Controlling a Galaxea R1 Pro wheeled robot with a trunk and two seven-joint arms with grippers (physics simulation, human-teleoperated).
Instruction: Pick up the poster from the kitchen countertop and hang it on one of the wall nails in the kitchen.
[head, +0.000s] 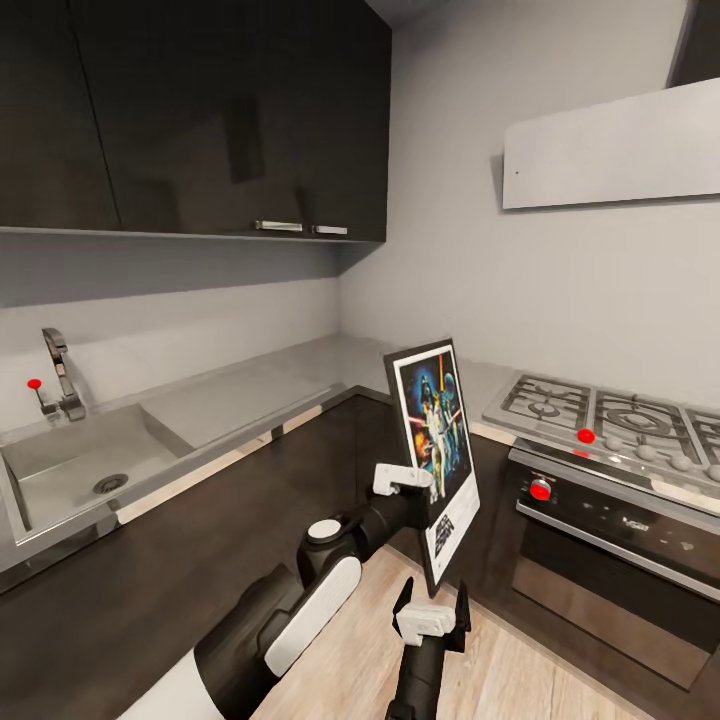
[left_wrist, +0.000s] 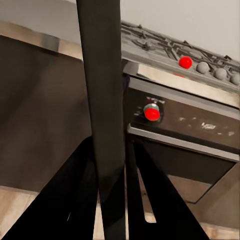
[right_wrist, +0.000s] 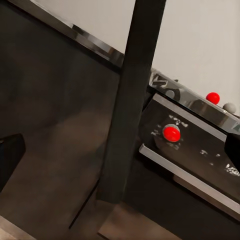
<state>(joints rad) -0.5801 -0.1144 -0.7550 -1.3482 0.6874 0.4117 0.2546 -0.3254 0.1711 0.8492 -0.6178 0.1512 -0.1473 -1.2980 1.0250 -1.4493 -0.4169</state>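
The poster (head: 435, 430) stands upright in the air in front of the cabinet corner, with its colourful picture facing me and its black frame tilted slightly. My left gripper (head: 418, 483) is shut on its left edge, low down. In the left wrist view the poster (left_wrist: 102, 100) is a dark edge-on bar clamped between the black fingers (left_wrist: 70, 200). My right gripper (head: 433, 602) hangs open just below the poster's bottom edge, apart from it. In the right wrist view the poster's edge (right_wrist: 135, 100) crosses ahead. The grey metal countertop (head: 250, 385) runs along the back left.
A sink (head: 60, 460) with a faucet (head: 60, 375) is set in the worktop at left. The gas hob (head: 610, 410) and the oven (head: 600, 540) with its red knob are at right. Dark upper cabinets (head: 200, 110) and a grey hood panel (head: 610, 145) hang above. Wood floor lies below.
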